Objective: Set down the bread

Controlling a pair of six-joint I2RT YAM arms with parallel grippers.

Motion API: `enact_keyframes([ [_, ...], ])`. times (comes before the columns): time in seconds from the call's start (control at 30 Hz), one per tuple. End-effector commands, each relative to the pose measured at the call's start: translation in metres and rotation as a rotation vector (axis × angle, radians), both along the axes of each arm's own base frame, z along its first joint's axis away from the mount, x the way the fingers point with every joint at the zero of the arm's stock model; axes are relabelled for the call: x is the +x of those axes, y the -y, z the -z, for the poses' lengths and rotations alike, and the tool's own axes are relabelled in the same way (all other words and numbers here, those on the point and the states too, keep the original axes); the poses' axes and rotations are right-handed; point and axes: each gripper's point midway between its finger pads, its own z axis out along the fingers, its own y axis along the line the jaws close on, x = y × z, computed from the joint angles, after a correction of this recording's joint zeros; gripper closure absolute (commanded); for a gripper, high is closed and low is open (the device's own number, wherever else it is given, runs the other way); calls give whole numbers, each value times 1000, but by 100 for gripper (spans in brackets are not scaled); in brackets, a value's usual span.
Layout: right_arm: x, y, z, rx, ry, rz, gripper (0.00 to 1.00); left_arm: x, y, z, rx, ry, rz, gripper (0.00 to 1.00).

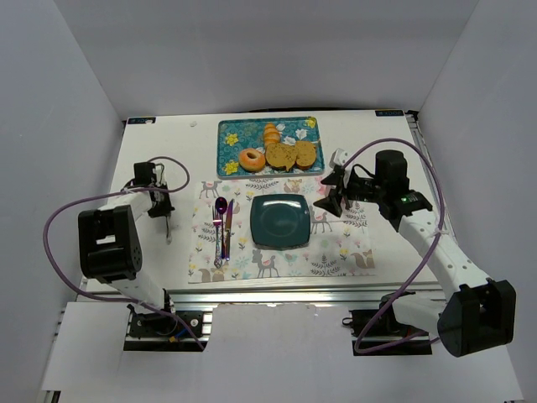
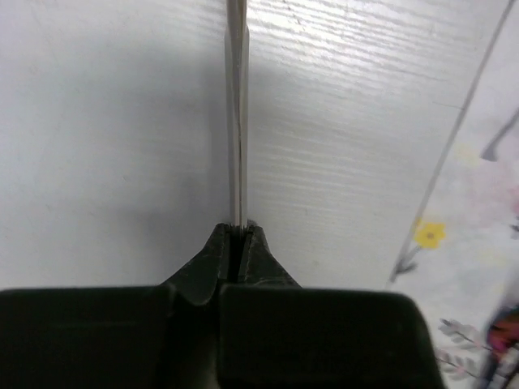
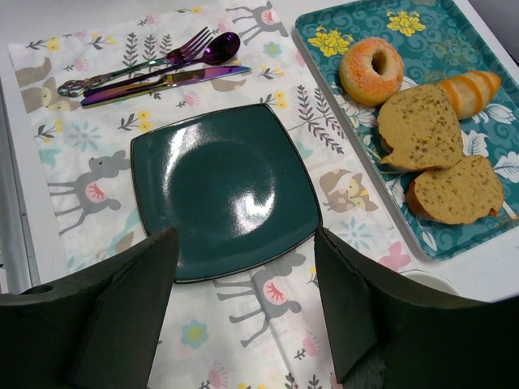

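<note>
The bread [image 1: 252,159] [image 3: 371,70], a small golden-orange ring, lies on the patterned teal tray [image 1: 226,134] [image 3: 422,24] at the back. The dark teal square plate [image 1: 280,220] [image 3: 227,186] sits bare on the placemat. My right gripper [image 1: 331,197] [image 3: 245,237] hangs open and holds nothing, above the placemat at the plate's right edge, short of the tray. My left gripper [image 1: 164,211] [image 2: 237,228] is low over the bare table left of the placemat. Its jaws are pinched on a thin metal utensil [image 1: 170,232] [image 2: 236,121] seen edge-on.
Brown bread slices [image 1: 294,154] [image 3: 422,126] and a striped orange bun [image 1: 271,133] [image 3: 470,85] share the tray with the ring. A purple fork, spoon and knife [image 1: 221,225] [image 3: 154,71] lie on the animal-print placemat [image 1: 336,252] left of the plate. White walls enclose the table.
</note>
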Motion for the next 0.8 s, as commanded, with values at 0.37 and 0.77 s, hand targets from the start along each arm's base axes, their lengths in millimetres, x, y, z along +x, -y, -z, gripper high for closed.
enact_keyframes([
  [0.37, 8, 6, -32, 55, 72, 13, 27, 45, 157, -208, -961, 376, -158, 83],
  [0.77, 3, 11, -33, 65, 96, 27, 27, 40, 214, -180, -871, 150, -50, 61],
])
